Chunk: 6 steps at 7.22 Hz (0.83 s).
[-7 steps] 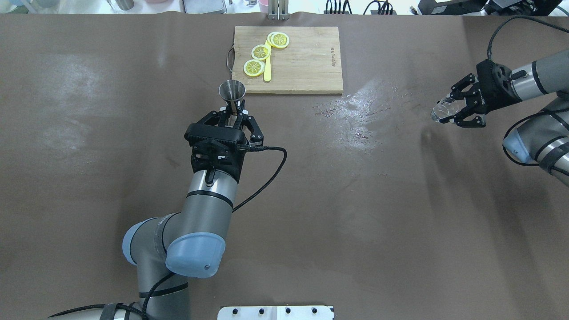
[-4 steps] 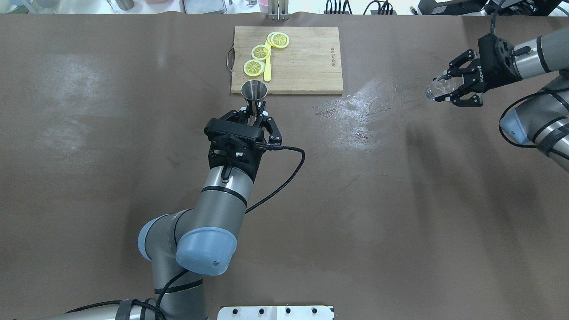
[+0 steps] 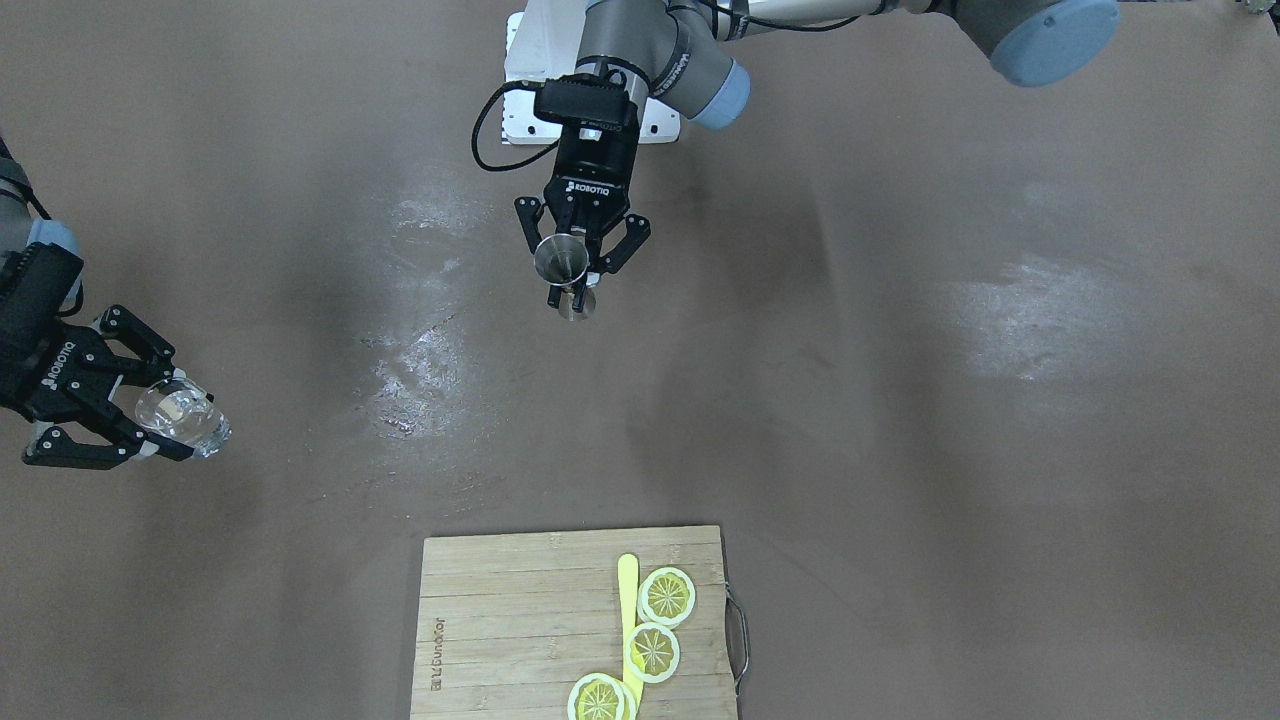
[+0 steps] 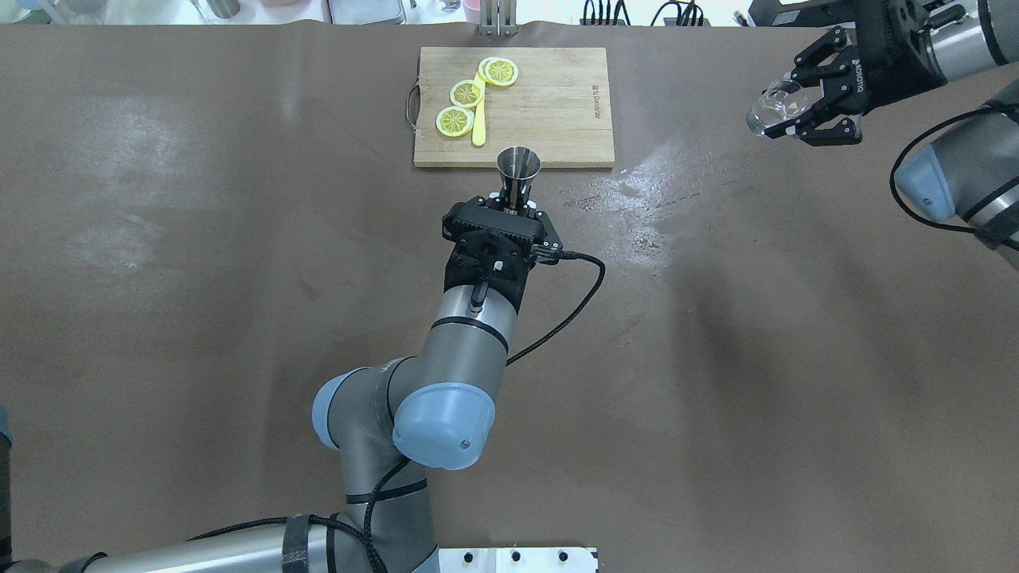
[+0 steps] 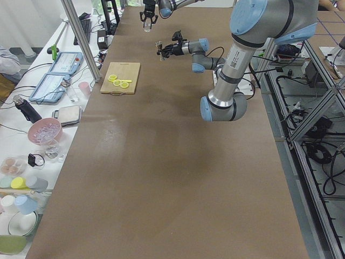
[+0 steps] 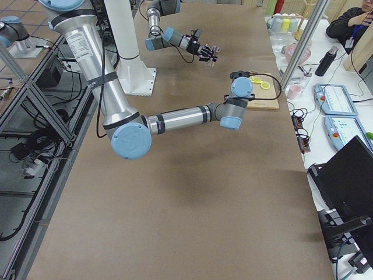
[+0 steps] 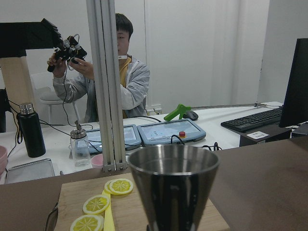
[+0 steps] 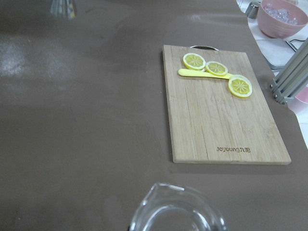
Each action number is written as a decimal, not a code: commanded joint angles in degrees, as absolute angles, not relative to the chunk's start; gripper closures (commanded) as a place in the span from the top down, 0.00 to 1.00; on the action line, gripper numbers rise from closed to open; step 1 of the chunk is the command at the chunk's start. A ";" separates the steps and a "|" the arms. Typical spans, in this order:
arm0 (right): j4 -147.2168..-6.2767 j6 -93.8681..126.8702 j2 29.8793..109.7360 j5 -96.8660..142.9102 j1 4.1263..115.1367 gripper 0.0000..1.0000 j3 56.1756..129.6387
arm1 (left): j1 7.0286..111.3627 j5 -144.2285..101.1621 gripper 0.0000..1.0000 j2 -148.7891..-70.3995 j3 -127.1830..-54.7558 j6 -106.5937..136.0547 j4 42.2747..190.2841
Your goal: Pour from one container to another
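Observation:
My left gripper [image 4: 515, 205] is shut on the narrow waist of the steel jigger [image 4: 519, 163], which stands upright above the table just in front of the cutting board. The jigger's open top cone [image 7: 173, 187] shows at the bottom middle of the left wrist view, and it also shows in the front view [image 3: 561, 262]. My right gripper [image 4: 792, 103] is shut on the clear glass cup [image 4: 768, 115], held high at the table's far right corner, well apart from the jigger. The cup's rim with its pouring lip [image 8: 178, 211] shows at the bottom of the right wrist view. I cannot tell what the cup holds.
A wooden cutting board [image 4: 549, 111] with three lemon slices [image 4: 455, 121] and a yellow knife [image 4: 478, 127] lies at the table's far middle. A damp shiny patch [image 4: 653, 187] marks the brown mat. An operator [image 7: 122, 82] sits beyond the far edge.
The left arm has carried the jigger to the right, along the board's front edge. The right arm has lifted the glass cup farther toward the back right corner.

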<state>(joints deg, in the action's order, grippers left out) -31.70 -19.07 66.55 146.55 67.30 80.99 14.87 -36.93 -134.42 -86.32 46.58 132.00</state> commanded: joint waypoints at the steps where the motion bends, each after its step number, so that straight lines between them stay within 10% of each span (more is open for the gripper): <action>1: -40.57 -18.98 66.97 150.11 68.47 0.00 89.17 | 15.20 -37.00 0.00 -137.01 -82.02 46.58 131.57; 6: -62.09 -19.07 64.60 144.26 65.58 0.00 101.66 | 16.17 -38.50 0.00 -140.54 -74.55 46.32 131.75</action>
